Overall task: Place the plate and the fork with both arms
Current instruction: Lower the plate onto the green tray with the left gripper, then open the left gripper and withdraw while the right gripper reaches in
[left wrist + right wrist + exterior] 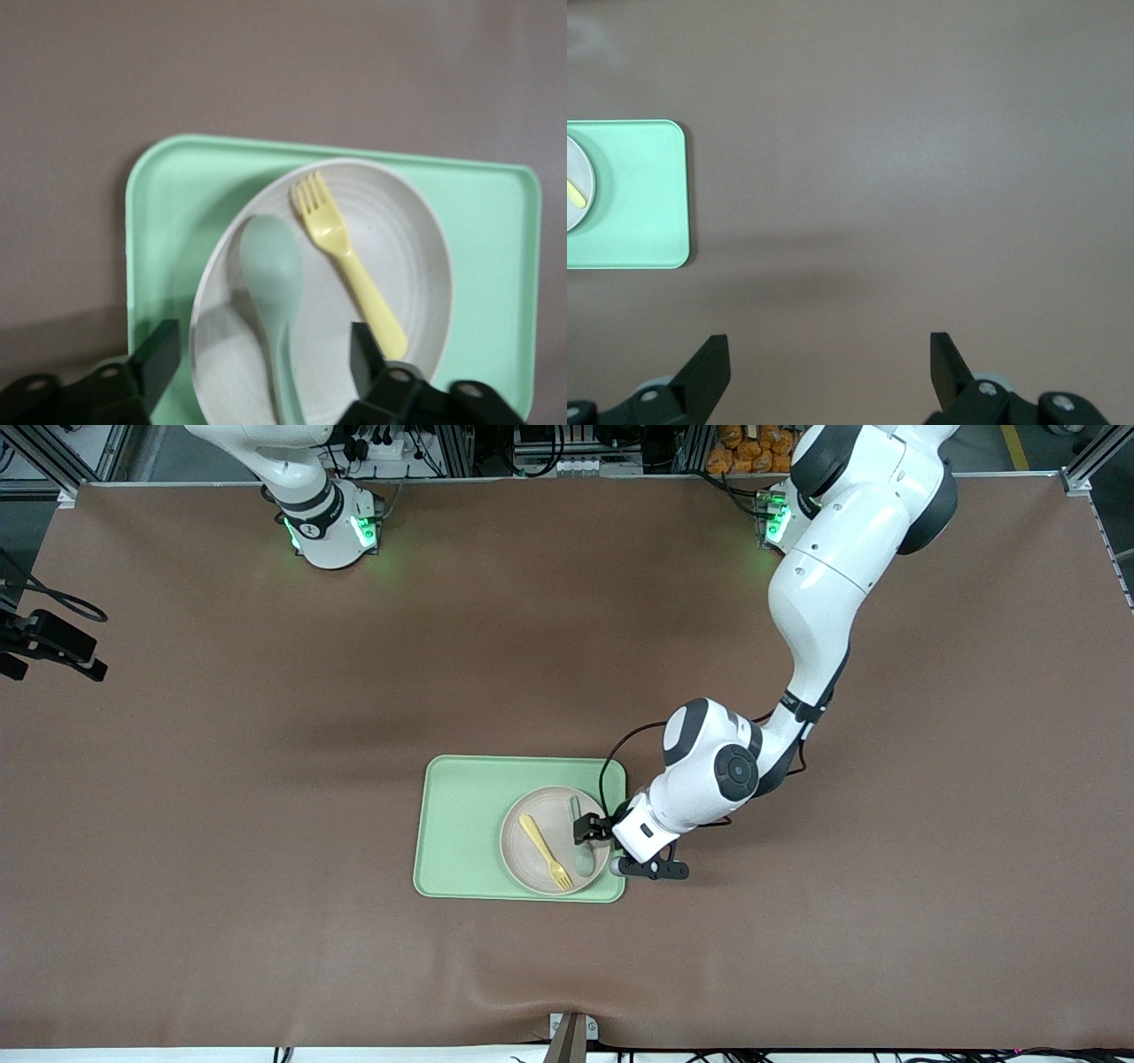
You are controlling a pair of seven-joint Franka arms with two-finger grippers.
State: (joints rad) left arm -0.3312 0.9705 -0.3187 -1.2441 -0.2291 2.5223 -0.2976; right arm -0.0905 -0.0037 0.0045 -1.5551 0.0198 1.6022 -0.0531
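The left gripper [266,372] hangs with its jaws spread wide and empty, straddling the spoon's handle at the plate's rim. The right gripper [830,372], jaws also wide and holding nothing, waits high over bare table.

The plate [540,859] lies on the green tray [461,824], toward the tray's 3 o'clock end in the front view. On it rest the fork [547,852], tines toward 5 o'clock, and the spoon [581,841]. Plate and fork look untouched, but the spoon seems just placed.

The brown table [221,779] is otherwise bare; cables and frames line its 12 o'clock edge.
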